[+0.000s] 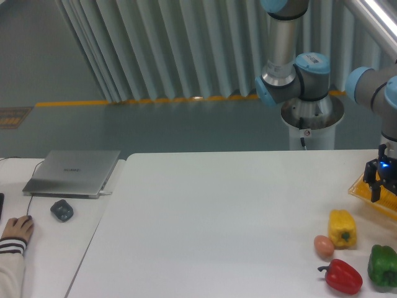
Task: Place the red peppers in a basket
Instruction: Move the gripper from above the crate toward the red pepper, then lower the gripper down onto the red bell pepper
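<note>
The red pepper [342, 277] lies near the front right of the white table, its dark stem pointing left. The yellow-orange mesh basket [361, 189] sits at the right edge of the table, partly cut off by the frame. My gripper [384, 195] hangs over the basket's near-left part, well behind and to the right of the red pepper. Its fingers [374, 191] stand apart with nothing between them.
A yellow pepper [342, 228] and a small pinkish egg-shaped thing [323, 246] lie just behind the red pepper, with a green pepper [383, 266] to its right. On the left side table are a laptop [73, 172], a mouse [61, 210] and a person's hand [16, 230].
</note>
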Robot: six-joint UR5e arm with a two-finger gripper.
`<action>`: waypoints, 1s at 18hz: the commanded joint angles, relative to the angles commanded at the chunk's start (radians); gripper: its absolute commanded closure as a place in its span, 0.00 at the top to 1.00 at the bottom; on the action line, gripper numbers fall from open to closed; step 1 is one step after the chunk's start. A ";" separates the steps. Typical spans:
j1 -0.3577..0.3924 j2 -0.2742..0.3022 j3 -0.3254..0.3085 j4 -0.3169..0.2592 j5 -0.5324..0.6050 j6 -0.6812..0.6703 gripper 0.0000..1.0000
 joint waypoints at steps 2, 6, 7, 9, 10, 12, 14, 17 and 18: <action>0.000 -0.005 0.023 0.000 -0.024 -0.107 1.00; -0.032 -0.028 0.029 0.018 -0.071 -0.167 1.00; -0.032 -0.032 0.029 0.024 -0.072 -0.169 1.00; -0.032 -0.034 0.029 0.029 -0.072 -0.161 1.00; -0.034 -0.032 0.029 0.032 -0.072 -0.149 1.00; -0.037 -0.034 0.031 0.047 -0.071 -0.089 1.00; -0.043 -0.035 0.032 0.061 -0.064 -0.071 1.00; -0.106 -0.055 0.057 0.058 0.059 0.044 1.00; -0.130 -0.066 0.070 0.057 0.095 0.090 1.00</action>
